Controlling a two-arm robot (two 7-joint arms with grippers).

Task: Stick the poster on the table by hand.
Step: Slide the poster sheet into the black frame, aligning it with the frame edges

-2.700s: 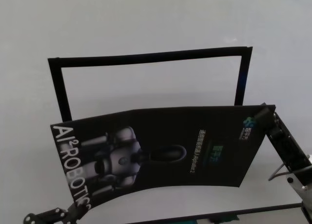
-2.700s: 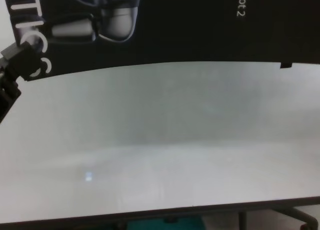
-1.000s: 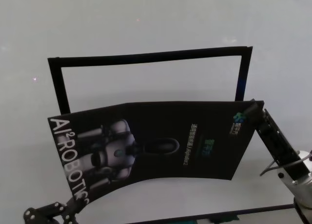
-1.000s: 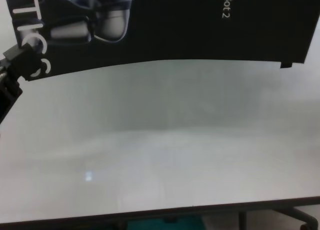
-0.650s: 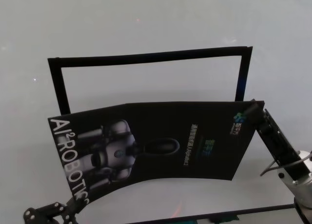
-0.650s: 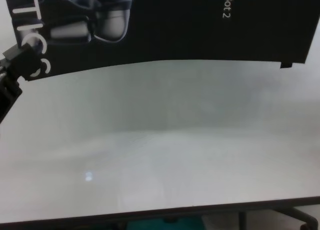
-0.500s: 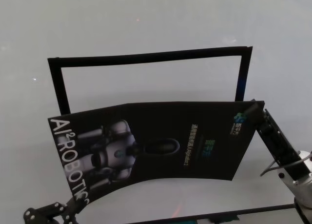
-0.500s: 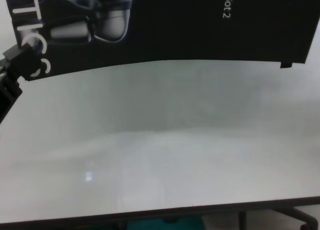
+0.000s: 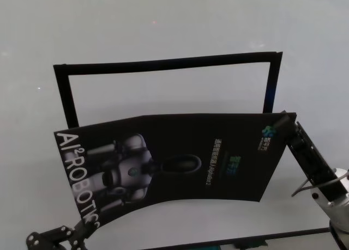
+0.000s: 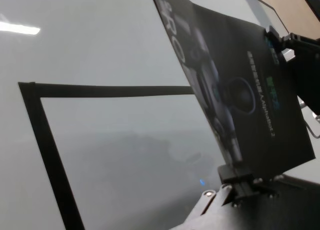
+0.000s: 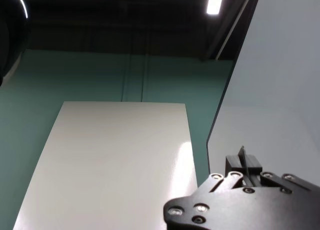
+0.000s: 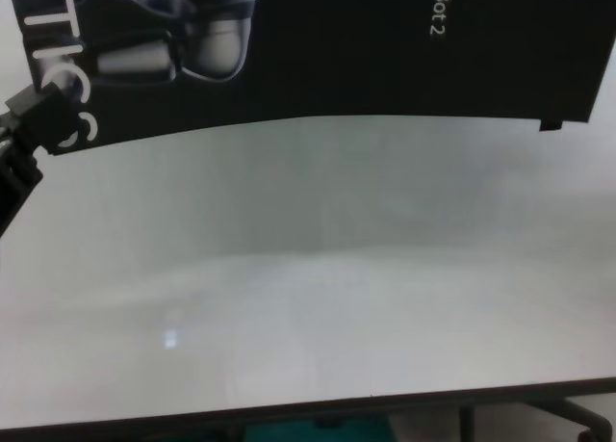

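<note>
The poster (image 9: pixel 180 163) is hanging in the air above the white surface (image 12: pixel 318 288), bowing between two opposite corners. It is overlapping the near side of a black rectangular outline (image 9: pixel 163 65) marked on the surface, which sits toward 12 o'clock from it.

The left tool (image 12: pixel 43 115) is pinching the poster's corner at about 7 o'clock in the head view, right by the last white letters; its fingers are clamped together on the sheet's edge. The right tool (image 9: pixel 288 126) is gripping the opposite corner at about 2 o'clock, beside the small blue-green logo, and in its wrist view its fingers are closing on the thin edge of the sheet.

The sheet is looking light, thin and floppy: it is curving under its own weight, with the middle arching upward between the held corners. The glossy face is probably slippery, so a grip close to the very corner, well onto the paper, is the safest hold. Pulling the corners apart too hard is likely to crease or tear it; letting them slacken is likely to make it fold. To lie flat inside the outline, it is probably needing to travel toward 12 o'clock and be lowered evenly.
</note>
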